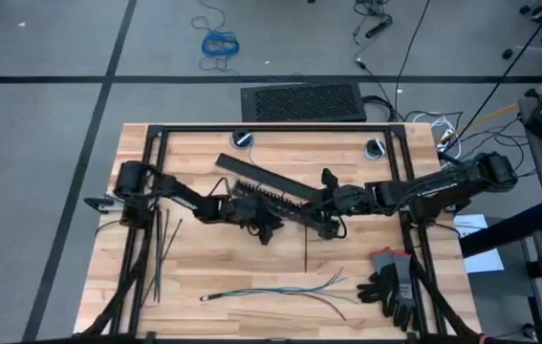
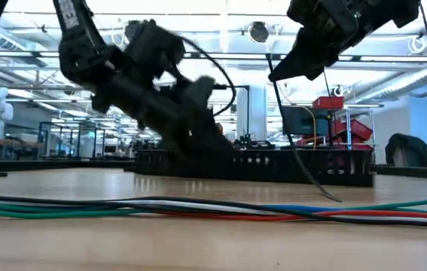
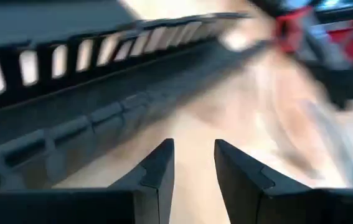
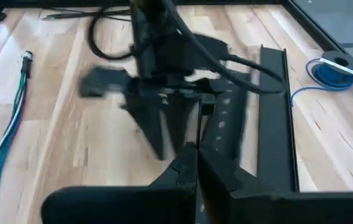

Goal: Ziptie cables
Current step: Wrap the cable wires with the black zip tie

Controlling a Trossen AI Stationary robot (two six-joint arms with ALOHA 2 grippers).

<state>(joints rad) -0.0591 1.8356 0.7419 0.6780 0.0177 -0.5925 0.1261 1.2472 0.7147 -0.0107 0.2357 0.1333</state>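
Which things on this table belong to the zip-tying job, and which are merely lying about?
Job: cables; zipties; one ziptie pinched in the right gripper; slotted bar.
Lying about: gloves; coiled blue cable.

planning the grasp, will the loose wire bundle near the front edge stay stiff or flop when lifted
Probably floppy: the cables are very thin strands lying in loose curves on the table. Their ends splay apart, so a lift at one point would likely let them sag and fan out. They look light, and a push would likely just slide them.
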